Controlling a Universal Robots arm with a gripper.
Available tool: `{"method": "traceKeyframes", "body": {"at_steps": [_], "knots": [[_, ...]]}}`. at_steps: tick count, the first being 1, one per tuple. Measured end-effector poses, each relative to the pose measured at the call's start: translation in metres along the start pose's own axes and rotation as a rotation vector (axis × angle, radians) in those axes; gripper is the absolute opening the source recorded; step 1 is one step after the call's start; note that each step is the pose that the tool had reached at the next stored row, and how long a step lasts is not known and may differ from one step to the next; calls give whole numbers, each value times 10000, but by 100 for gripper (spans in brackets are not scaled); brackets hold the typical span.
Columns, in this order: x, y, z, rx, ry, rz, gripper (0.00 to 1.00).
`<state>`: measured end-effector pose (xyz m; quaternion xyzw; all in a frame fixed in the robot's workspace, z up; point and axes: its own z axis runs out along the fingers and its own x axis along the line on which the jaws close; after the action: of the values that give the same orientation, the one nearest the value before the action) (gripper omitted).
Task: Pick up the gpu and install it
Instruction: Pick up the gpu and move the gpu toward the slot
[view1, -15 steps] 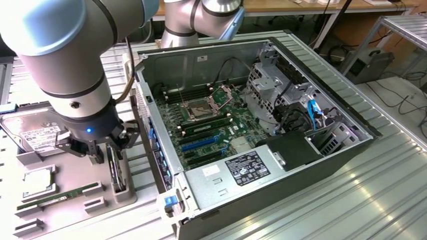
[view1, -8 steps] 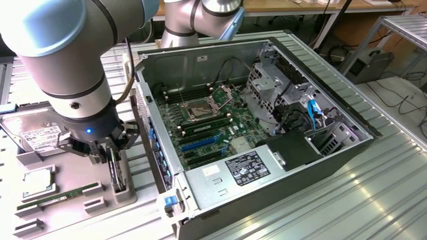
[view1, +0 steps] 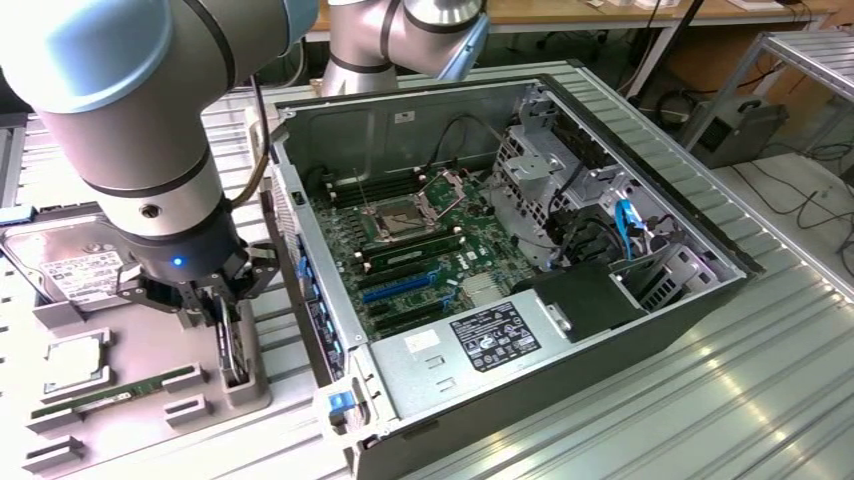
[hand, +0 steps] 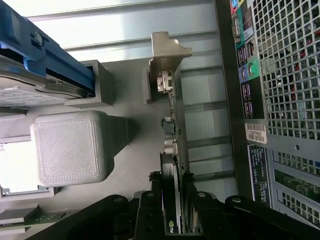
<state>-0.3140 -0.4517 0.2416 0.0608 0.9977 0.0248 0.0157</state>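
Note:
The gpu stands on its edge in a slot of the grey holder, left of the open computer case in the exterior view. My gripper has come straight down over it. In the wrist view the gpu shows edge-on, its silver bracket at the far end. The gripper has one black finger on each side of the card, pressed against it. The card still sits in its holder. Inside the case lies the green motherboard with blue card slots.
On the grey fixture plate lie a silver hard drive, a processor and a green RAM stick. The case's perforated rear wall is close beside the gripper. A grey block stands on the other side.

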Motion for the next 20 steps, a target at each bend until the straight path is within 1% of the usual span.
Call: {"method": "traceKeyframes", "body": {"at_steps": [4,6,7,10,13,14,15,20], "knots": [[-3,0,1,-12,28,-421,27],[-4,0,0,-13,35,-446,27],[-4,1,-3,-23,45,-451,27],[-14,9,-149,-83,127,-470,27],[-26,15,-261,-116,185,-492,27],[-33,18,-312,-128,209,-506,27],[-41,23,-384,-141,239,-526,27],[-76,40,-641,-152,316,-607,26]]}}
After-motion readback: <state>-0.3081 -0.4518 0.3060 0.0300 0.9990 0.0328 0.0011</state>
